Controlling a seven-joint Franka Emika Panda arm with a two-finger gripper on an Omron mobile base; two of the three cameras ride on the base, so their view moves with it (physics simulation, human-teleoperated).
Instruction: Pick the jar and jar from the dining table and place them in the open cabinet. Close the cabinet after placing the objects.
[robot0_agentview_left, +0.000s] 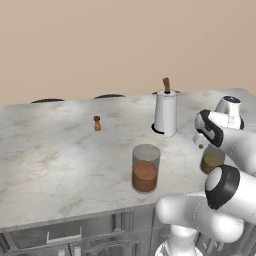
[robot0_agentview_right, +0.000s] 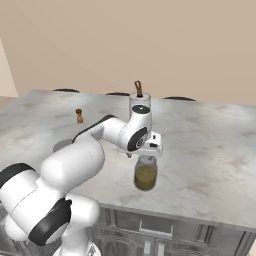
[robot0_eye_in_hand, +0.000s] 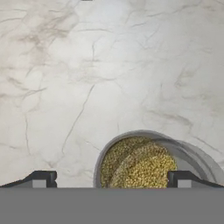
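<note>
Claw (robot0_eye_in_hand: 111, 179) is spread wide open, nothing gripped, hanging above the olive jar (robot0_agentview_right: 145, 175) on the marble worktop (robot0_agentview_left: 60, 155). In the hand view the olive jar's open mouth is seen from above, offset toward the right finger (robot0_eye_in_hand: 179, 178); the left finger (robot0_eye_in_hand: 41, 178) is over bare marble, so the jar is not centred between the jaws. The red-brown jar (robot0_agentview_left: 145, 169) is stood upright near the front edge of the worktop, well apart from the claw. A white paper towel roll (robot0_agentview_left: 165, 112) on its holder is set behind both jars, and a small brown shaker (robot0_agentview_left: 97, 123) is placed farther left. Chair backs (robot0_agentview_left: 109, 95) are visible past the far edge.
</note>
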